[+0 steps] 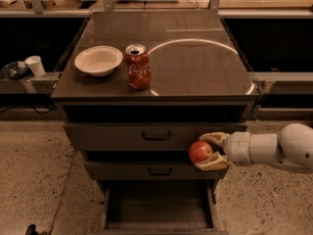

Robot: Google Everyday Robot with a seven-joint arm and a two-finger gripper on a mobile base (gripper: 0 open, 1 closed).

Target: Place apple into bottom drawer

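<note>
My gripper [204, 152] reaches in from the right and is shut on the apple [200, 151], a small red-orange fruit held between its two pale fingers [213, 163]. It holds the apple in front of the right end of the gap above the middle drawer [154, 171], above the right side of the bottom drawer [157, 210]. The bottom drawer is pulled open below, a shallow tray with a plain flat floor and nothing in it.
On the cabinet top [195, 58] stand a white bowl [99, 60] and a red Coca-Cola can [138, 66]. The top drawer [146, 135] and the middle drawer are closed, with dark bar handles. A white cup [35, 65] stands on a ledge at the left. The speckled floor [34, 180] surrounds the cabinet.
</note>
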